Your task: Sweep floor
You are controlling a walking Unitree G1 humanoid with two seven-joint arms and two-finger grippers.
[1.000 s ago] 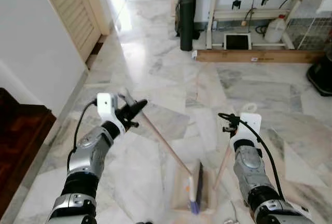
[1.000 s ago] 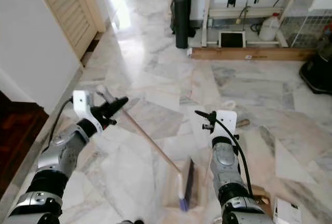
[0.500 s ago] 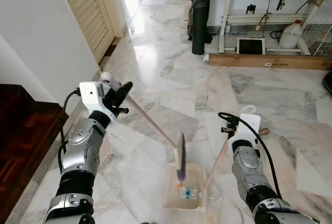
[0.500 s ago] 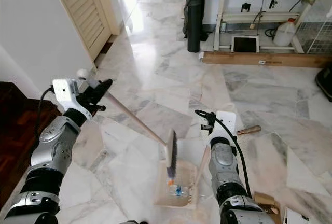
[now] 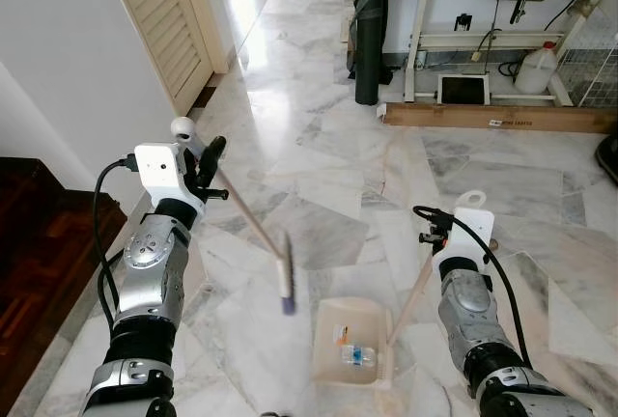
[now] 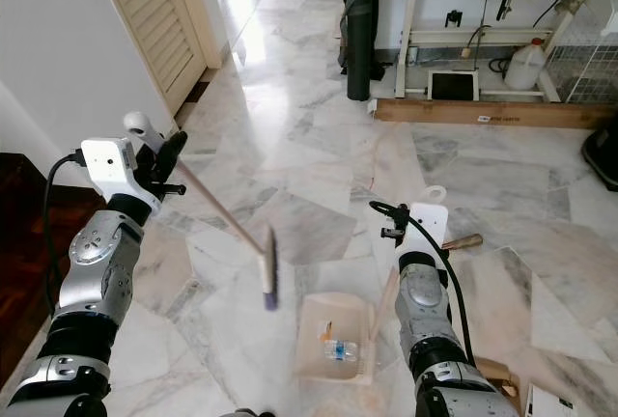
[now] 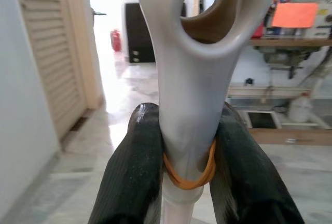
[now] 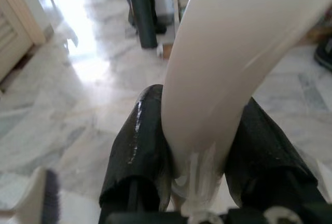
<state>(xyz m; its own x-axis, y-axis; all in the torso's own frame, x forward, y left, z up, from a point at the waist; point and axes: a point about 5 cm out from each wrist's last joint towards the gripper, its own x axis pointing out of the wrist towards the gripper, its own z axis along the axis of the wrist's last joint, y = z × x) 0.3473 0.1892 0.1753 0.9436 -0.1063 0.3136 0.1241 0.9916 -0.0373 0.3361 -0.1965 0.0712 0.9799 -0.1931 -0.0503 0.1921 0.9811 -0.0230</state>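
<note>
Your left tool [image 7: 188,182] is clamped on the white plastic end of the broom [image 5: 253,231], its two black fingers [image 7: 132,177] pressed against either side of the handle just below the hanging loop, where an orange rubber band wraps the grip. From that tool the wooden shaft slopes down and toward the middle of the scene, ending in the brush head [image 5: 285,282], which hangs clear of the marble floor [image 5: 319,147] and looks blurred. The brush head sits to the left of the dustpan [image 5: 352,345] and apart from it, not touching its rim.

Your right tool [image 8: 199,177] has its fingers [image 8: 137,151] closed on the pale handle of the dustpan, near the handle's looped top. The handle runs down from the tool to the pan, which rests on the floor low between your two arms, just left of the right forearm. Inside the pan you can see a small heap of scraps [image 5: 355,353], one bluish and one orange; what they are is too small to tell.

Beyond, a louvred door [image 5: 164,21] stands on the left, and a dark cylinder [image 5: 367,41] stands upright beside a white frame [image 5: 454,41] with a plastic jug [image 5: 536,68] by it. A brown piece [image 6: 463,240] lies on the floor just to the right of the right tool.
</note>
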